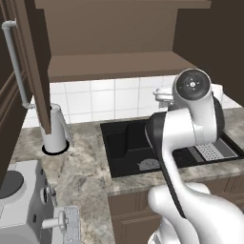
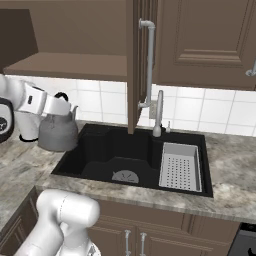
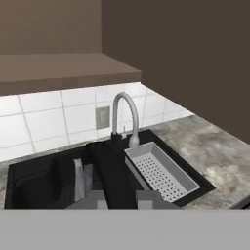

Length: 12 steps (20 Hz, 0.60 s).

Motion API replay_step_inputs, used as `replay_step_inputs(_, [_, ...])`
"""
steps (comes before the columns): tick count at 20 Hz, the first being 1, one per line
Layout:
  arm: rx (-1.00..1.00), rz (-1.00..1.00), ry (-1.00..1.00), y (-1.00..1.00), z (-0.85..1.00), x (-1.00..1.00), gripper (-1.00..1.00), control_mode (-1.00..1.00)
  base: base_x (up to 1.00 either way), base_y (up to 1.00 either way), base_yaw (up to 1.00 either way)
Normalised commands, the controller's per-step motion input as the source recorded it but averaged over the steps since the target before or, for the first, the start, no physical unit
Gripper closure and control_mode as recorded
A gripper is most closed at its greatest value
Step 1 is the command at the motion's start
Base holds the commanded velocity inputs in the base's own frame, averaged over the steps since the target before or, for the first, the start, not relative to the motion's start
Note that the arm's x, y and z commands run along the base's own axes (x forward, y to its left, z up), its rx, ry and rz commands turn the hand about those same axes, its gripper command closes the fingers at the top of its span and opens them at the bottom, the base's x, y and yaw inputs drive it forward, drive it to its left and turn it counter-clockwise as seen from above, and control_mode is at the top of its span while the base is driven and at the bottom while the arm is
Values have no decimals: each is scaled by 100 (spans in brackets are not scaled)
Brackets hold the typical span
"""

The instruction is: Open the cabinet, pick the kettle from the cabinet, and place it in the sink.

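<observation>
The dark grey kettle [image 2: 58,133] hangs at the left end of the black sink [image 2: 127,155], about level with the counter. My gripper [image 2: 61,105] is shut on its dark arched handle from above. In the hand view that handle [image 3: 113,171] runs up between my gripper [image 3: 122,201] fingertips, with the thin spout [image 3: 79,178] to its left and the sink [image 3: 39,180] below. The cabinet [image 1: 114,64] stands open, its lighter brown shelf [image 2: 70,65] bare. My own arm covers the kettle in the left base view, where the sink [image 1: 126,145] lies just beyond it.
A grey perforated tray [image 2: 180,166] sits in the sink's right end, with the curved faucet [image 3: 124,117] behind it. The open cabinet door [image 2: 134,65] with its silver bar handle [image 2: 148,65] hangs above the basin. A white paper-towel roll [image 1: 55,128] stands on the counter left of the sink.
</observation>
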Motion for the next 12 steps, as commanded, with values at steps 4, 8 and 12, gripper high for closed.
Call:
replay_step_inputs(4, [13,-6,18,-16,-36,17,100,-100,0,0,0])
replay_step_inputs(8, [11,-5,3,-13,-44,14,100,-100,0,0,0])
replay_step_inputs(12, [3,-6,-4,-9,-51,13,100,-100,0,0,0])
